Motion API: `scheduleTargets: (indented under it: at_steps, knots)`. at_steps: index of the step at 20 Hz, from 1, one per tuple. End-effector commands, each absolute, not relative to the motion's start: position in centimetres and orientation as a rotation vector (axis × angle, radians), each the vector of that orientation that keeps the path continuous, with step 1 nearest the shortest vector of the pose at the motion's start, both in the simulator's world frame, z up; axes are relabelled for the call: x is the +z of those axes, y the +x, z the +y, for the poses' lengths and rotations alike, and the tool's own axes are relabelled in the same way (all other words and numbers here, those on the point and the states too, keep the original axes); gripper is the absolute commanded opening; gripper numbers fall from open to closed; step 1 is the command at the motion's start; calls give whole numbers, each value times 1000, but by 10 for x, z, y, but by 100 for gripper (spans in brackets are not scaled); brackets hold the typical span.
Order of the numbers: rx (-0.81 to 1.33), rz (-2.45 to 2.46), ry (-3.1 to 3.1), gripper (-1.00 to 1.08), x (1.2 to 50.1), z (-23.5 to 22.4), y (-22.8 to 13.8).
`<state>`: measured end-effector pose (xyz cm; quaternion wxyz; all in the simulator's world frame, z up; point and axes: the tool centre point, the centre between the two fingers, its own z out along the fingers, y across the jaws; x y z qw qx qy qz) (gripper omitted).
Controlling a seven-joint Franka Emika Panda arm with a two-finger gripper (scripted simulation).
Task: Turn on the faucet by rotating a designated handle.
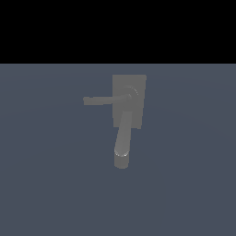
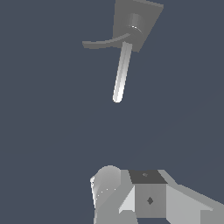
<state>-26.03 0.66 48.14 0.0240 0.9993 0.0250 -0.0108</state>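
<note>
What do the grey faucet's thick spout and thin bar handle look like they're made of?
The thick cylindrical grey spout looks like dull brushed metal: soft highlights run along its rounded end. The thin curved grey bar handle has the same matte grey, likely metal too. It is a simulator render, so neither is certain.

A flat, matte slate-blue ground surface (image 1: 46, 184) fills the lower three quarters of the exterior view, plain and evenly lit. Above it, a solid black band (image 1: 118, 30) spans the top of the frame. The same slate-blue surface (image 2: 43, 131) backs the wrist view.
</note>
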Motion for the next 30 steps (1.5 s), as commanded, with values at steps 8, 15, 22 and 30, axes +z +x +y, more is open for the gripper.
scheduleTargets:
  at_steps: [8, 15, 22, 30]
  knots:
    - [-21, 50, 3070, -100, 488, 1, -256]
    - [-65, 66, 2997, -100, 479, -12, -247]
    - [-143, 114, 2866, -100, 461, -34, -233]
    - [-237, 205, 2663, -100, 438, -63, -210]
